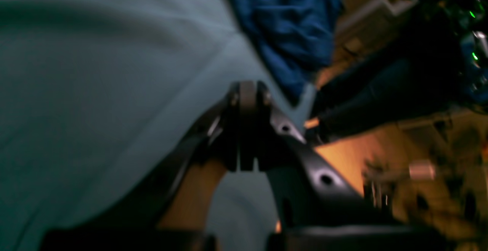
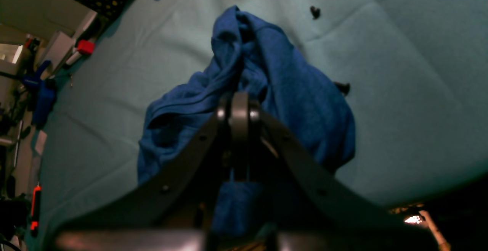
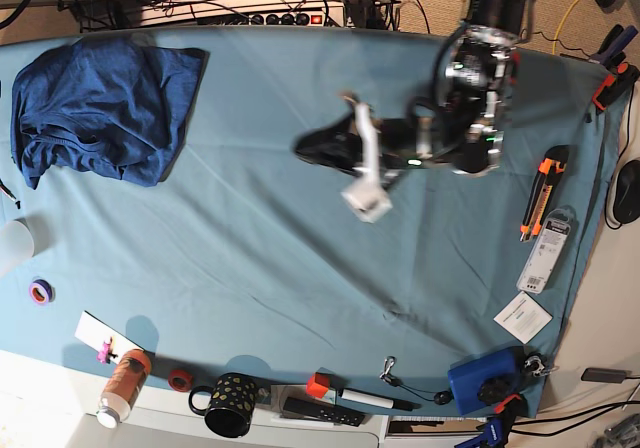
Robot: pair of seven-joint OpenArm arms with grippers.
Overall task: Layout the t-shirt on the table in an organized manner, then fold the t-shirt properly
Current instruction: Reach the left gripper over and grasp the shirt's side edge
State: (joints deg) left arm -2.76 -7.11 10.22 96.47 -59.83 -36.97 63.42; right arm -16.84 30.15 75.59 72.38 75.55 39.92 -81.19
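The t-shirt (image 3: 100, 103) lies in a crumpled dark blue heap at the far-left corner of the table (image 3: 250, 258), which is covered in light teal cloth. In the base view my left gripper (image 3: 308, 150) hovers over the table's middle, well to the right of the t-shirt, pointing toward it. The blurred left wrist view shows that gripper (image 1: 248, 87) with its fingers pressed together and empty, and the t-shirt (image 1: 286, 26) beyond it. My right gripper (image 2: 239, 99) is shut with nothing in it, above the bunched t-shirt (image 2: 282, 87). The right arm does not show in the base view.
An orange box cutter (image 3: 545, 180) and a packet (image 3: 545, 251) lie at the right edge. Along the near edge stand a dotted black mug (image 3: 228, 405), a bottle (image 3: 120, 386), a marker (image 3: 362, 398) and a blue box (image 3: 483, 380). Small dark bits (image 2: 315, 12) lie near the shirt.
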